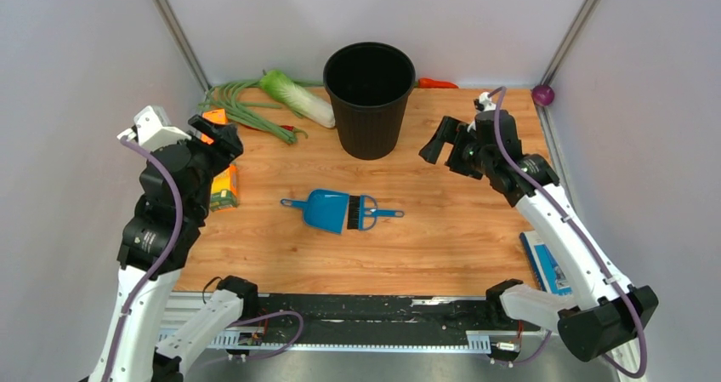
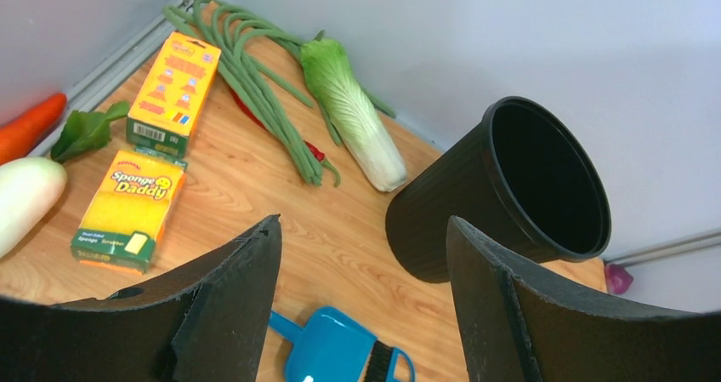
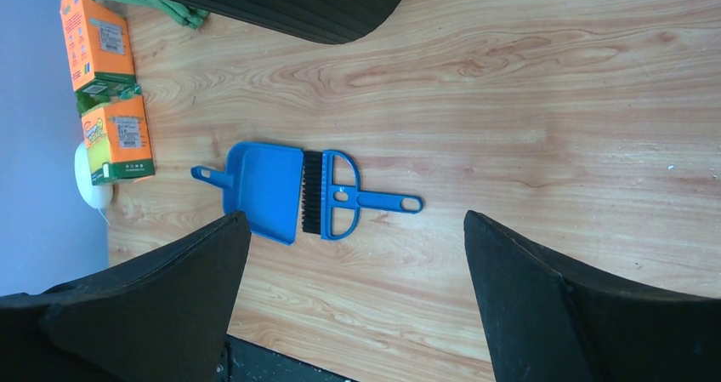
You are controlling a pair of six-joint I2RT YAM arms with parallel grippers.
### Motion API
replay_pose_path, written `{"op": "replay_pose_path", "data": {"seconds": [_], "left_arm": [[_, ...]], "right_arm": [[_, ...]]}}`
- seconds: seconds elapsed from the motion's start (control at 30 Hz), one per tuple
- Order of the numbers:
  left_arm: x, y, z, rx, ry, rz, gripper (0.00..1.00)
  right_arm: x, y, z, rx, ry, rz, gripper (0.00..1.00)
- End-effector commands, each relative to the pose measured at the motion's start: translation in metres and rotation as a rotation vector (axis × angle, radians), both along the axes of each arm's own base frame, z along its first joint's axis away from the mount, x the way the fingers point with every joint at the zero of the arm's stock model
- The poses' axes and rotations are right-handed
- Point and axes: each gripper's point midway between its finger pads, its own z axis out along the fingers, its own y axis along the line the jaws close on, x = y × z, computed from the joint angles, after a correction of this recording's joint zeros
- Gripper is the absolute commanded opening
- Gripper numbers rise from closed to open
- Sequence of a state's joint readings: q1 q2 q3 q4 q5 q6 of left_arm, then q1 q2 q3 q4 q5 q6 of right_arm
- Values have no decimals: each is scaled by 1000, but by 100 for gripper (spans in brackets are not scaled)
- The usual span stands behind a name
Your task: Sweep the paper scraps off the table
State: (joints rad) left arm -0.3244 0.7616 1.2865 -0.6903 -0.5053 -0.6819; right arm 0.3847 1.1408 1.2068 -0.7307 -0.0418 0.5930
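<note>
1. Left gripper (image 2: 364,221) is up off the wood at the left side, its two black fingers (image 2: 229,305) spread wide with nothing between them
2. Right gripper (image 3: 355,216) hangs high on the right, near the black bin (image 1: 369,101), jaws parted and holding nothing
3. The table (image 1: 442,246) fills the middle of the top view, wood grain running left to right, and its black and metal rail (image 1: 340,310) sits along the near edge between the two arm bases
4. Dead centre lies the blue dustpan (image 1: 323,209), handle pointing left, with the blue brush (image 1: 361,213) against its open mouth, bristles to the pan and handle pointing right
5. The bin stands upright at the far edge, just beyond the pan
6. Far left corner: a napa cabbage (image 1: 298,97), long green beans (image 1: 246,110) and two sponge boxes (image 2: 132,208) lying flat end to end
7. The right wrist view catches a tiny white speck (image 3: 670,167) on the planks, too small to identify
</note>
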Motion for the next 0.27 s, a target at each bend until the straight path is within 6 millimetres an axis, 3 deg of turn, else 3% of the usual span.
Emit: {"op": "replay_pose_path", "data": {"seconds": [0.0,0.23], "left_arm": [[-1,1,8,11,-38,-8,78],[1,2,-1,18,26,8,77]], "right_arm": [[1,1,17,43,-60,-13,100],[0,0,22,42,-74,-13,100]]}}
